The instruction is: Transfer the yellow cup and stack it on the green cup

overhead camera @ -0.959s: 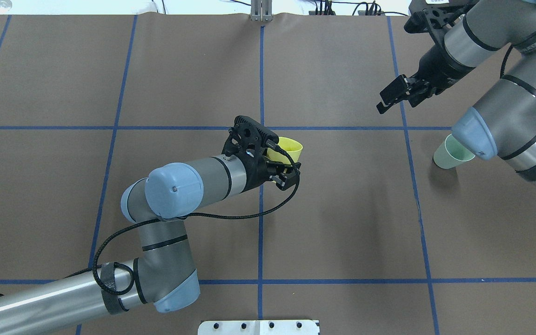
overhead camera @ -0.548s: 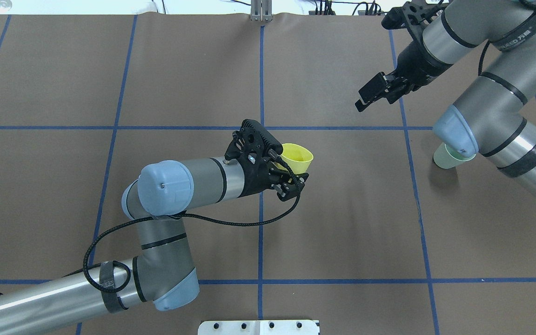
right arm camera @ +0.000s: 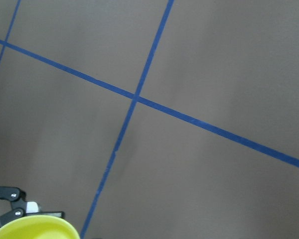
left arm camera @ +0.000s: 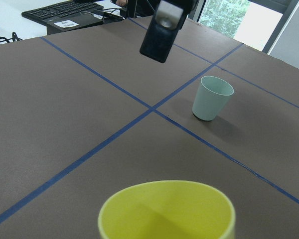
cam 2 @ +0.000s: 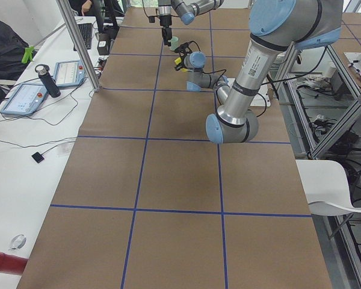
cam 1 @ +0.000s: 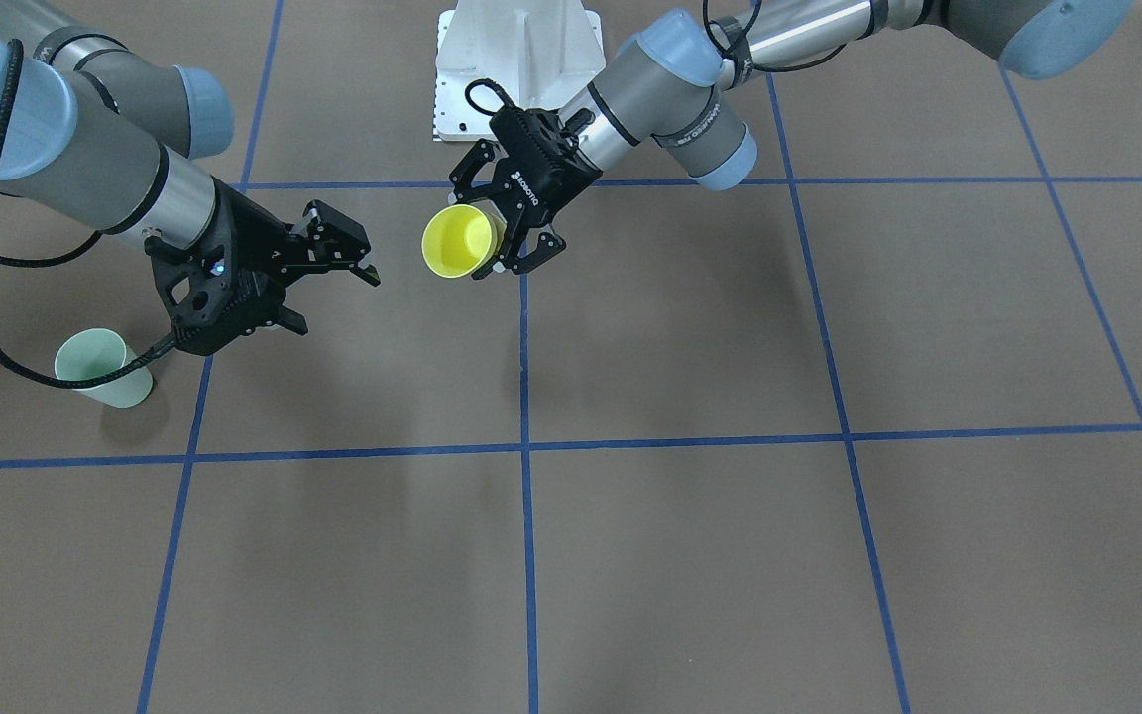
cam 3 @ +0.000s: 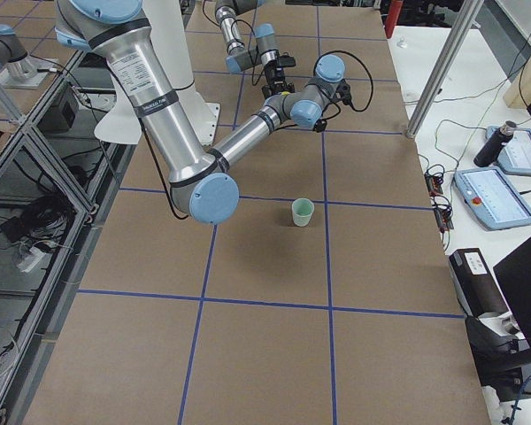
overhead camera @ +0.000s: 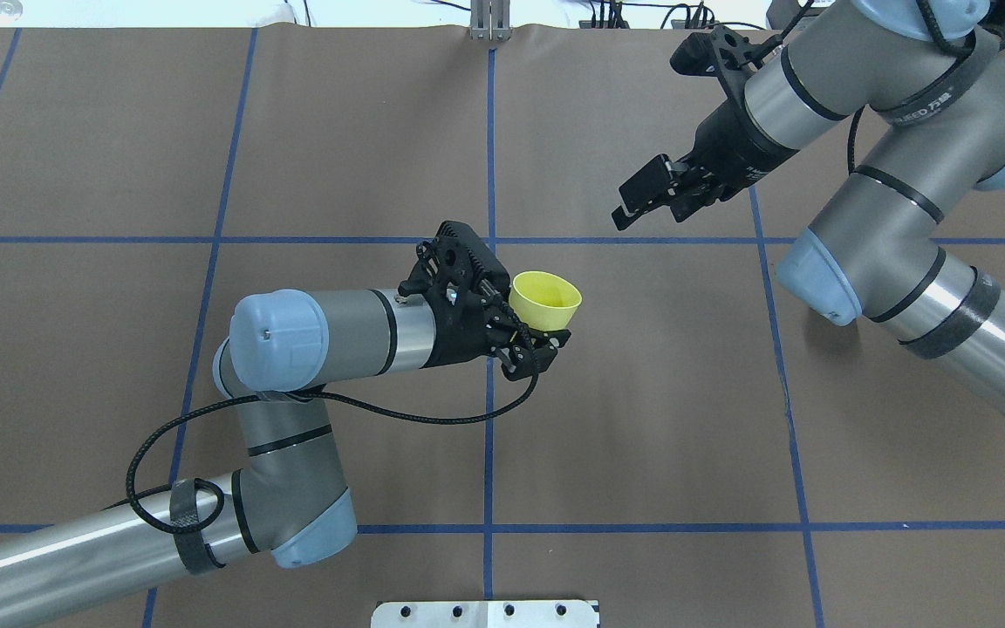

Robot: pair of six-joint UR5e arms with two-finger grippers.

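Above the centre of the table (overhead camera: 642,392) the left hand (overhead camera: 530,318) is clamped on the yellow cup (overhead camera: 546,301), mouth up. The right hand (overhead camera: 633,202), fingers apart, hovers at its 1 o'clock overhead; the green cup (cam 1: 105,369) stands beyond. Right should grip the free wall before left releases.

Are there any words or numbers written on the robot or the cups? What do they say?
"ROBOTIQ": white, sideways, on the body of the left gripper.
"NEED", then a sign I cannot read: on the black band round the right arm.
Grey lettering on a left arm joint: too blurred to read.
White labels on both arms' tubes, side views: too small to read.
The yellow cup and green cup: no writing.
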